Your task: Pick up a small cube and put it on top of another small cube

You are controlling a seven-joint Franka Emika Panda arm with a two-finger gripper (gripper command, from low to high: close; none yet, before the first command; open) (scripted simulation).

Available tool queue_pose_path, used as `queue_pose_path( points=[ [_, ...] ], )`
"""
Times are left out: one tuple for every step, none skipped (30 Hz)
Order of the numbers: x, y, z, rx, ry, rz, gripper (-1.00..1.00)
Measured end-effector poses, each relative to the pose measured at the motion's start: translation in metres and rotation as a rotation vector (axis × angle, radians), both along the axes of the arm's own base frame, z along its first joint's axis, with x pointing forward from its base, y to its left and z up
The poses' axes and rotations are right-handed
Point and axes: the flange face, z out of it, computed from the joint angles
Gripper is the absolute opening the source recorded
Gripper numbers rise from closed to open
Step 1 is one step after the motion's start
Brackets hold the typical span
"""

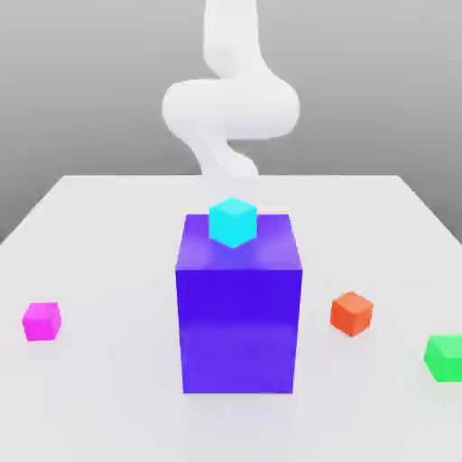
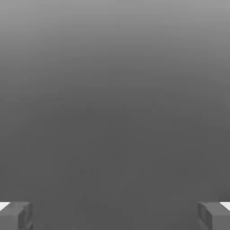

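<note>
Exterior view: 5 blocks sit in sight, 4 of them small cubes. The magenta cube (image 1: 41, 321) rests on the pale desk (image 1: 117, 235) toward the exterior view's left, well apart from the rest. The green cube (image 1: 446, 358) lies on the desk at the exterior view's right, cut by the picture's edge. Between it and the big purple block (image 1: 238, 316) sits 1 orange cube (image 1: 351, 313). On top of the purple block, 1 cyan cube (image 1: 233, 223) rests in front of the white arm (image 1: 231, 108). In the hand view, the tool (image 2: 115, 215) is released, its 2 fingers spread wide with 0 cubes between them.
</note>
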Motion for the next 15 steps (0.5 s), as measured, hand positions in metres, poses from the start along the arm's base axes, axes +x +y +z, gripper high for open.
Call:
queue_pose_path(
  points=[
    [0.011, -0.017, -0.021, 0.019, 0.032, -0.057, 0.00],
    [0.021, -0.034, -0.041, 0.038, 0.061, -0.113, 0.00],
    [0.028, -0.051, -0.062, 0.057, 0.090, -0.168, 0.00],
    [0.033, -0.068, -0.082, 0.076, 0.118, -0.222, 0.00],
    [0.037, -0.085, -0.103, 0.096, 0.145, -0.277, 0.00],
    [0.039, -0.103, -0.124, 0.116, 0.171, -0.331, 0.00],
    [0.040, -0.120, -0.145, 0.137, 0.197, -0.386, 0.00],
    [0.038, -0.137, -0.167, 0.158, 0.222, -0.441, 0.00],
    [0.035, -0.154, -0.188, 0.180, 0.247, -0.497, 0.00],
    [0.031, -0.170, -0.209, 0.202, 0.272, -0.552, 0.00],
    [0.025, -0.186, -0.231, 0.225, 0.296, -0.608, 0.00],
    [0.017, -0.201, -0.252, 0.248, 0.319, -0.664, 0.00],
    [0.008, -0.215, -0.273, 0.272, 0.342, -0.720, 0.00],
    [-0.002, -0.229, -0.294, 0.296, 0.365, -0.776, 0.00],
    [-0.014, -0.241, -0.315, 0.321, 0.387, -0.832, 0.00]
  ],
)
